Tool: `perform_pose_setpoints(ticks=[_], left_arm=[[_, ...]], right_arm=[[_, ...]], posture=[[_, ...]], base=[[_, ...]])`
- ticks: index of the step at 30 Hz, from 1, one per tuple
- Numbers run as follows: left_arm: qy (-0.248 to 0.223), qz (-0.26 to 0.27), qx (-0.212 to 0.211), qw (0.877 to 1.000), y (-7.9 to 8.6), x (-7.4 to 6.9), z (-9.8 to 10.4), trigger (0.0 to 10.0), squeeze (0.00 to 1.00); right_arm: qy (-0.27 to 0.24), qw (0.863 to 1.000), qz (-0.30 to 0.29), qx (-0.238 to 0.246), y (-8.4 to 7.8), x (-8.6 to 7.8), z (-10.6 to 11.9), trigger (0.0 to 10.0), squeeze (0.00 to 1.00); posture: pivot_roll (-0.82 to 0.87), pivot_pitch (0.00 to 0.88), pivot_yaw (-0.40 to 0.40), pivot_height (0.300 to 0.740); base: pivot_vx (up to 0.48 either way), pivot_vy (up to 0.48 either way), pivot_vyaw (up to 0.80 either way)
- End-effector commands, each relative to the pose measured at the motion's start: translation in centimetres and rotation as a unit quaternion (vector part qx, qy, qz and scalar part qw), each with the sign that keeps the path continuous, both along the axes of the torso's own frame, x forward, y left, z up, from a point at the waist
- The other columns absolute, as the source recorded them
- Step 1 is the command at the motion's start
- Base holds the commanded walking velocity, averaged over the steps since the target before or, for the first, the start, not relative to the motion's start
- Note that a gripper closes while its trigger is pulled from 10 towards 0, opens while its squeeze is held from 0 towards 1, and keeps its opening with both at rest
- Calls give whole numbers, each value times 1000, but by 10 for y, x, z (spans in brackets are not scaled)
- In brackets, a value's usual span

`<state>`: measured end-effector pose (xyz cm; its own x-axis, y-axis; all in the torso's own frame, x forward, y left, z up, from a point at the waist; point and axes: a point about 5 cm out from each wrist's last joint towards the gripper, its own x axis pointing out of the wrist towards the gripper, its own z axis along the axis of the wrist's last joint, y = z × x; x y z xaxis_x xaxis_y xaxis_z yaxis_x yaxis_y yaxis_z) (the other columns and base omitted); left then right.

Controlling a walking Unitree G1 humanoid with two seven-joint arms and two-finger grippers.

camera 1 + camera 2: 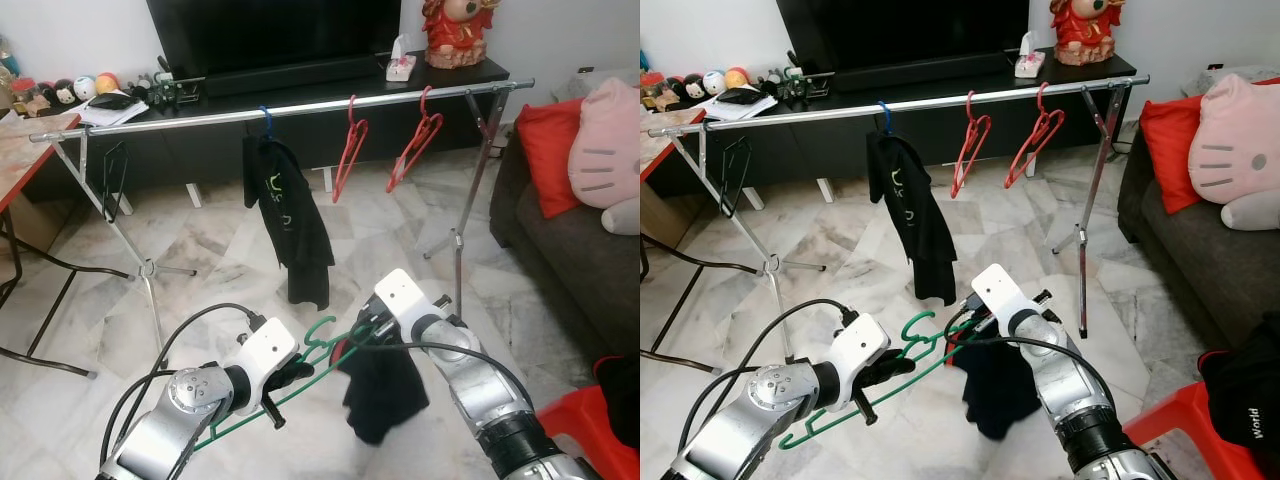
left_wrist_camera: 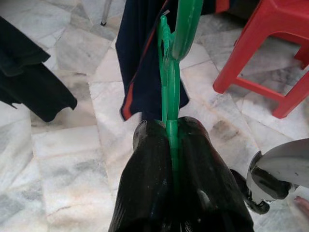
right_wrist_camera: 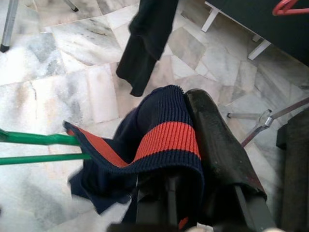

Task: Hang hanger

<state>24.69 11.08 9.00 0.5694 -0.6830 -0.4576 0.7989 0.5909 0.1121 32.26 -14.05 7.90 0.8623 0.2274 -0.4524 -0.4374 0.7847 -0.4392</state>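
Low before the robot, a green hanger [image 1: 300, 372] is clamped between the closed fingers of the left gripper [image 2: 172, 145]. A navy garment [image 3: 159, 140] with a red stripe drapes over it, pinched by the right gripper [image 1: 366, 335]. Beyond, a rail [image 1: 300, 108] carries a black shirt [image 1: 285, 215] and two red hangers [image 1: 350, 148].

My head cameras look forward and down over both arms toward drying rack [image 1: 300, 107]. Each wrist camera looks along its own gripper, close up, down at marble floor [image 2: 58, 159]. All views share green hanger [image 1: 330, 345].
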Motion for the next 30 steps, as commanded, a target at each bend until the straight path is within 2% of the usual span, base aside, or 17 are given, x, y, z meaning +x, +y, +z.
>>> perform_pose_setpoints(ticks=[1,6,10,16,23,25,30], left_arm=[[-9,2,-6,1000,4,3,6,10000,0],[-5,4,-13,1000,3,3,6,10000,0],[7,-14,-26,1000,0,-1,6,10000,0],[25,-32,-23,999,-2,-4,3,10000,0],[7,-14,-17,1000,-2,1,4,10000,0],[5,-7,-32,999,-5,3,6,10000,0],[7,-13,-27,1000,-8,2,6,10000,0]], right_arm=[[-15,1000,16,8,10,1,10,10000,0],[-10,1000,22,11,13,-3,10,10000,0],[-8,1000,20,12,13,-3,11,10000,0],[-8,1000,20,13,15,-2,14,10000,0],[-7,1000,19,15,16,-3,13,10000,0],[-4,1000,22,18,18,-4,12,10000,0],[-4,1000,23,19,19,-3,12,10000,0]], posture=[[-101,0,106,740],[-99,0,105,740],[-100,0,105,740],[-100,0,106,740],[-98,0,109,740],[-98,0,109,740],[-98,0,109,740]], base=[[0,0,0],[0,0,0],[0,0,0],[0,0,0],[0,0,0],[0,0,0],[0,0,0]])
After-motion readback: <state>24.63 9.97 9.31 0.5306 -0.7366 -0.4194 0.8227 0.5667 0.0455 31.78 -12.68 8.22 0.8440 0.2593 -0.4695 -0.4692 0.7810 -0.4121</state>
